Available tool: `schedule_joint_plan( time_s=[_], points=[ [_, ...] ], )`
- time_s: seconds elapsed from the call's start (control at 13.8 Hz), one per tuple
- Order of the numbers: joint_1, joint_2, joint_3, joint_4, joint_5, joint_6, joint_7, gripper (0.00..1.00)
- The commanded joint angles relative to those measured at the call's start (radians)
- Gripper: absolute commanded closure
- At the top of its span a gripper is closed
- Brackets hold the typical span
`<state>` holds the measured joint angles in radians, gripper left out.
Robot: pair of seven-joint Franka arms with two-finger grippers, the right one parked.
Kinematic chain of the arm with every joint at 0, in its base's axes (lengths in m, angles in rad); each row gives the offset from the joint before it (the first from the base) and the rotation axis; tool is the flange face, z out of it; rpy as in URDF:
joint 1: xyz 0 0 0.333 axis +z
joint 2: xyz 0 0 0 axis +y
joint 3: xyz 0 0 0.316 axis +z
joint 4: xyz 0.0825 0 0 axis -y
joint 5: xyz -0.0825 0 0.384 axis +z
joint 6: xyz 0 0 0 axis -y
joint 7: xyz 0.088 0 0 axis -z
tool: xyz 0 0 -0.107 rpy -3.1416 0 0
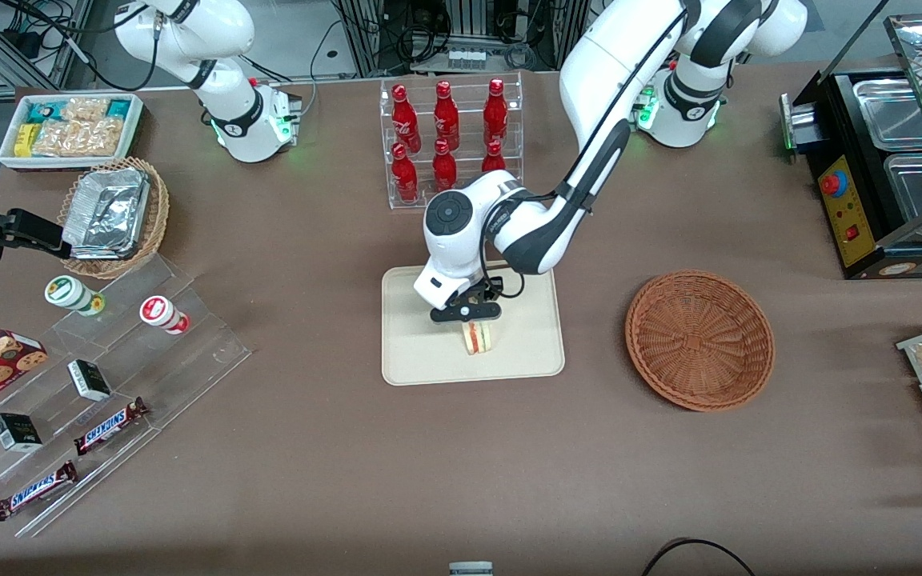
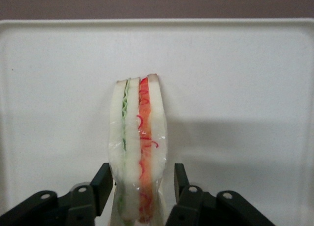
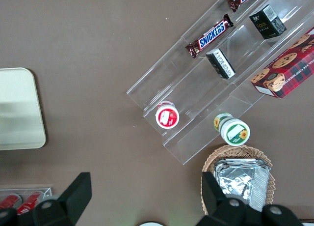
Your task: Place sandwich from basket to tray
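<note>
A robotics lab staged as a snack shop. Two white arms are bolted at the top of the front view on a brown desk (image 1: 309, 496), with cables and equipment racks above its edge. Shop goods fill it: a clear rack of red bottles (image 1: 449, 140) at top centre, stepped acrylic shelves (image 1: 109, 400) with Snickers bars (image 1: 109, 426) at lower left, a bin of snack packets (image 1: 70, 128) at upper left, a black food warmer (image 1: 881, 172) at upper right.
</note>
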<state>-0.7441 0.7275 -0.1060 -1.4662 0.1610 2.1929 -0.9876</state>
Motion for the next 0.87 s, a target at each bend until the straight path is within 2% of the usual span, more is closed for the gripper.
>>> schedule_joint_plan(
  time_s=[0.0,0.22,0.51,0.8],
  points=[
    [0.006,-0.084,0.012,0.003,0.009,-0.06,-0.031,0.0],
    [0.046,-0.201,0.022,-0.013,0.017,-0.192,-0.126,0.0],
    [0.176,-0.364,0.019,-0.049,0.008,-0.317,-0.109,0.0],
    [0.32,-0.563,0.019,-0.183,-0.049,-0.375,0.131,0.0]
  ],
)
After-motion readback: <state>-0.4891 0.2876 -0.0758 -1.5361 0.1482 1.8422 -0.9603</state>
